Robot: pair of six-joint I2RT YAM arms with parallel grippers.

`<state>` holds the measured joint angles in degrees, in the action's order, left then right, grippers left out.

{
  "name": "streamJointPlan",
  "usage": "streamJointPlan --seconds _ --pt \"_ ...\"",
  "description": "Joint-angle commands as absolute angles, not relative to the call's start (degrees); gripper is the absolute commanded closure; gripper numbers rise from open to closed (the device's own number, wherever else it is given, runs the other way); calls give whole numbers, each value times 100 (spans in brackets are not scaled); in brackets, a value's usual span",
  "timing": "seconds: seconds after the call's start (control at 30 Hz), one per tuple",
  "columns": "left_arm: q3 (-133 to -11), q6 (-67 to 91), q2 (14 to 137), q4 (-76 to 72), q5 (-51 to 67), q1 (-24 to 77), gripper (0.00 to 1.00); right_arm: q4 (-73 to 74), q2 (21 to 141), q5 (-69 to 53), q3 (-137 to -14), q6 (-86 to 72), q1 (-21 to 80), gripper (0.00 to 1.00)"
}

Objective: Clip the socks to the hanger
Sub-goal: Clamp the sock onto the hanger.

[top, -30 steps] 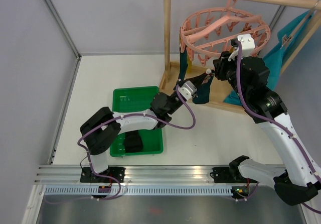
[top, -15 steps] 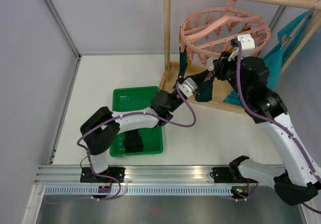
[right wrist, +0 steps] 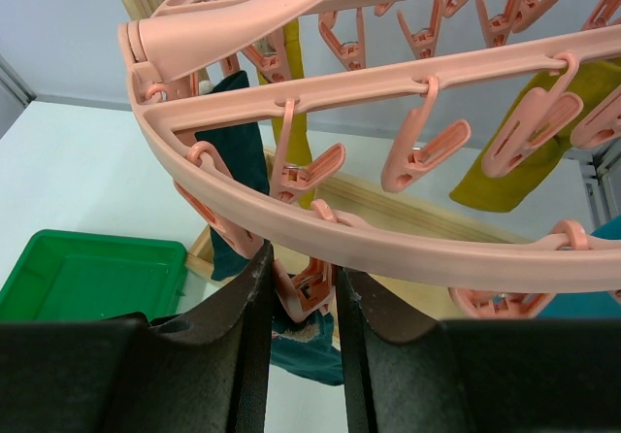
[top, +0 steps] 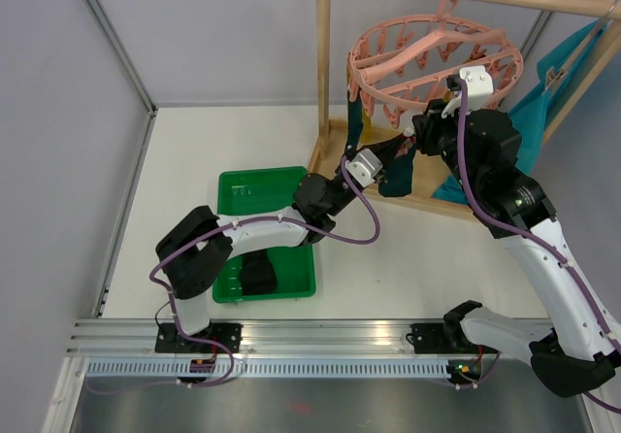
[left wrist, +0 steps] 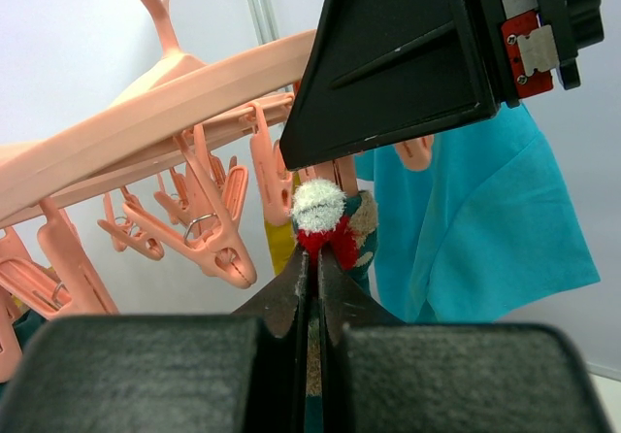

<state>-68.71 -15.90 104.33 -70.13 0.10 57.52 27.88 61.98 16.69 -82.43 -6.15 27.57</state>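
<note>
The pink ring hanger hangs from the wooden rack. My left gripper is shut on a teal sock with a red-and-white cuff and holds the cuff up just under the hanger's near rim. The rest of that sock hangs below. My right gripper is closed around a pink clip peg on the rim, directly above the sock. A dark teal sock and mustard socks hang from other pegs. A black sock lies in the tray.
A green tray sits on the table to the left of the rack. The wooden frame rack stands at the back, with a large teal cloth on its right side. Several free pegs dangle near the left gripper.
My left gripper has barely moved, still holding the sock's cuff up to the peg held by the right gripper. The right arm has stayed in place.
</note>
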Motion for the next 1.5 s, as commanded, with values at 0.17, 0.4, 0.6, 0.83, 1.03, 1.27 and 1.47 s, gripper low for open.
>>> streamJointPlan --seconds 0.17,0.4,0.6,0.83,1.03,1.27,1.47 --pt "-7145 -1441 10397 -7128 -122 5766 98 2593 6170 1705 -8437 -615 2742 85" --pt "-7233 -1433 10389 -6996 -114 5766 95 2645 6082 1617 -8473 -677 2742 60" --pt "-7190 -1389 10354 -6987 -141 5766 90 2707 6064 1564 -8517 -694 2742 43" --pt "-7084 -1371 10283 -6917 -123 5766 82 2768 6029 1547 -8578 -773 2742 25" --pt "-6751 -1213 10073 -6917 -141 5766 63 2812 5942 1591 -8499 -905 2742 20" --pt "-5969 -844 9396 -6663 -430 5809 52 2918 5705 1538 -8297 -967 2733 8" --pt "-5581 -152 8114 -4645 -772 5827 50 3137 5528 1459 -8297 -1054 2742 2"
